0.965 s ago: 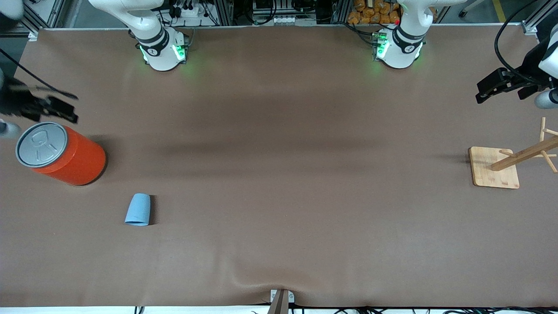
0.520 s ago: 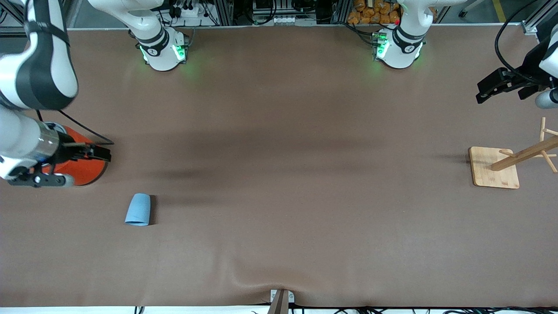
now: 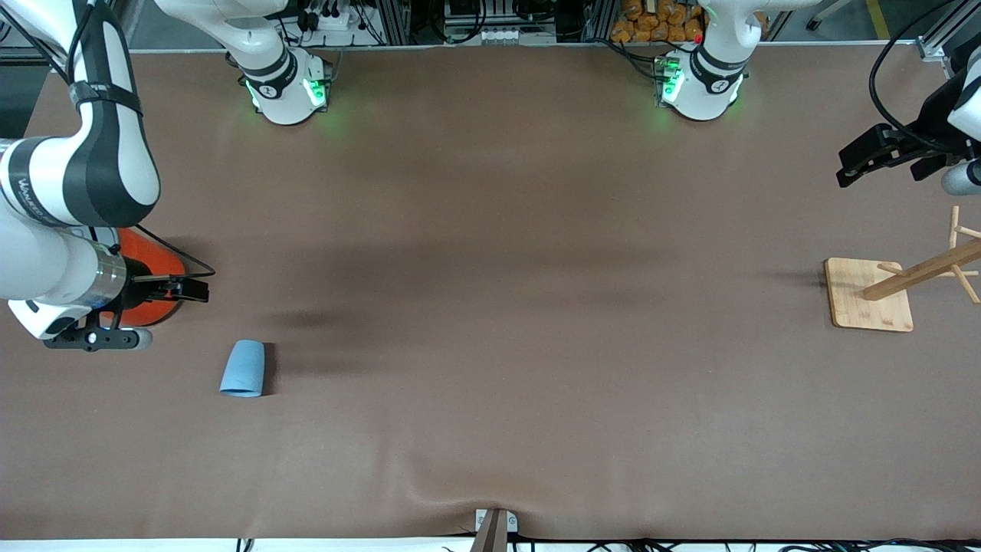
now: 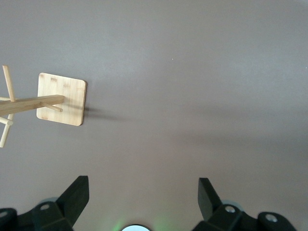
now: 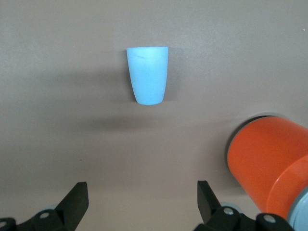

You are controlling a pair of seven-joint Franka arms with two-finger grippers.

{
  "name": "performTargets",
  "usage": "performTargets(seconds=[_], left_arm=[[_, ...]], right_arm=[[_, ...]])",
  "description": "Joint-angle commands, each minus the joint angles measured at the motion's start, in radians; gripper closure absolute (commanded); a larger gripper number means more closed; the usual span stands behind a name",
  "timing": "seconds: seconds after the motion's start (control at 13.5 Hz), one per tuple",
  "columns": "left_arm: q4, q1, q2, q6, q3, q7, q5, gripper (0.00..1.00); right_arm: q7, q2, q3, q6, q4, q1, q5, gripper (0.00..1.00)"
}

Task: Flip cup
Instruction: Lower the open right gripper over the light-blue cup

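Note:
The light-blue cup lies on its side on the brown table, its wider end toward the front camera. It also shows in the right wrist view. My right gripper is open and empty in the air, over the table beside the orange can, a short way from the cup; its fingers stand wide apart in the right wrist view. My left gripper waits open and empty, up over the left arm's end of the table.
A large orange can stands toward the right arm's end, mostly hidden under the right arm; it also shows in the right wrist view. A wooden rack on a square base stands toward the left arm's end.
My right arm has swung in over the orange can, and its gripper has moved toward the cup. The cup, the can and the left arm have not moved.

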Motion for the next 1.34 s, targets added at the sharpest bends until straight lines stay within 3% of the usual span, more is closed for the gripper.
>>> performTargets(seconds=[0.0,0.52,0.82,1.11,1.26], left_arm=[[0.01,0.007,0.008,0.006,-0.006,0.015,0.005,0.0],[0.008,0.01,-0.002,0.003,-0.006,0.016,0.0,0.0],[0.01,0.01,0.001,0.005,-0.006,0.016,0.002,0.0],[0.008,0.01,0.002,0.005,-0.006,0.016,0.005,0.0],[0.008,0.01,0.004,0.005,-0.006,0.016,0.005,0.0]], right_arm=[[-0.013,0.03,-0.001,0.012,0.015,-0.003,0.005,0.0],[-0.013,0.052,0.0,0.029,0.015,-0.004,0.007,0.0],[-0.033,0.061,-0.001,0.036,-0.02,-0.016,0.105,0.0],[-0.036,0.061,-0.001,0.05,-0.044,-0.007,0.113,0.0],[-0.037,0.061,0.0,0.12,-0.079,0.0,0.113,0.0]])
